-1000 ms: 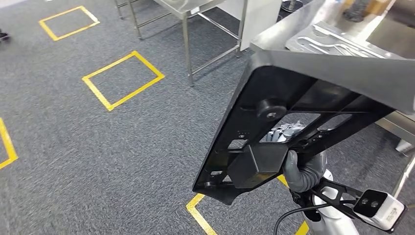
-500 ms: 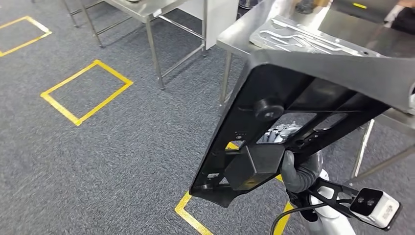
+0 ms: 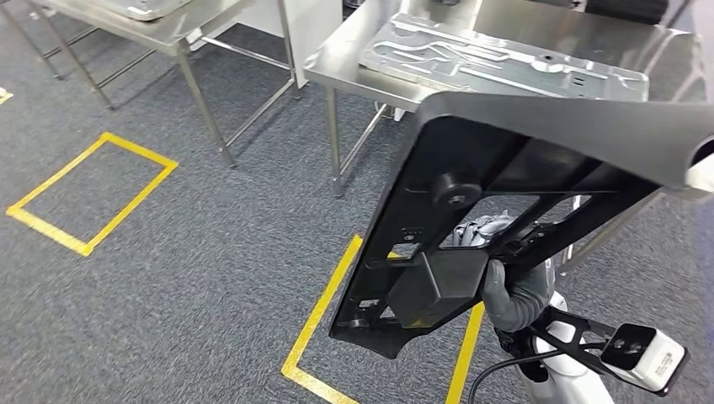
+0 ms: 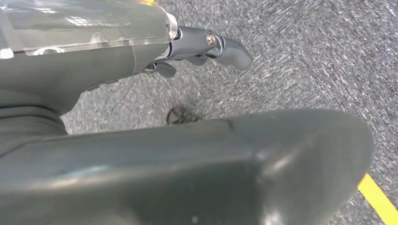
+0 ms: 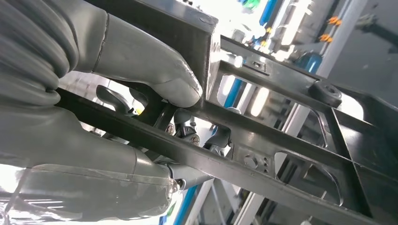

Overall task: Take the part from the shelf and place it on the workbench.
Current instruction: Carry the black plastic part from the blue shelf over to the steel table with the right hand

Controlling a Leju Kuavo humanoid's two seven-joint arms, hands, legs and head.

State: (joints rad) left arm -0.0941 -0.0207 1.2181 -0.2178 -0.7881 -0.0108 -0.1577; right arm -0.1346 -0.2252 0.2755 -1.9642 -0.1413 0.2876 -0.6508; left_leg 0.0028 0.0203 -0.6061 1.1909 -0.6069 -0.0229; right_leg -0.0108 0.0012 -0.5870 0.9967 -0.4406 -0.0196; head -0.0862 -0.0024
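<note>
A large black frame-like part (image 3: 505, 168) with a box-shaped block and a round knob fills the right of the head view, tilted and carried above the carpet. My right hand (image 3: 510, 295) grips it from beneath; in the right wrist view its thumb (image 5: 145, 65) presses one bar of the part (image 5: 281, 136) and the fingers curl round another. The steel workbench (image 3: 345, 63) stands just beyond the part, with a silver stamped plate (image 3: 505, 63) lying on it. My left hand (image 4: 206, 44) hangs over the carpet, fingers stretched out and holding nothing.
A second steel table (image 3: 181, 34) stands at the far left. Yellow tape squares (image 3: 93, 194) mark the grey carpet, one (image 3: 320, 320) right under the part. A white partition (image 3: 303, 25) stands between the tables. The bench legs (image 3: 335, 139) are close ahead.
The whole view has shifted as the camera moved: the workbench and floor marks now lie further left and nearer. The part stays in my right hand's same grip.
</note>
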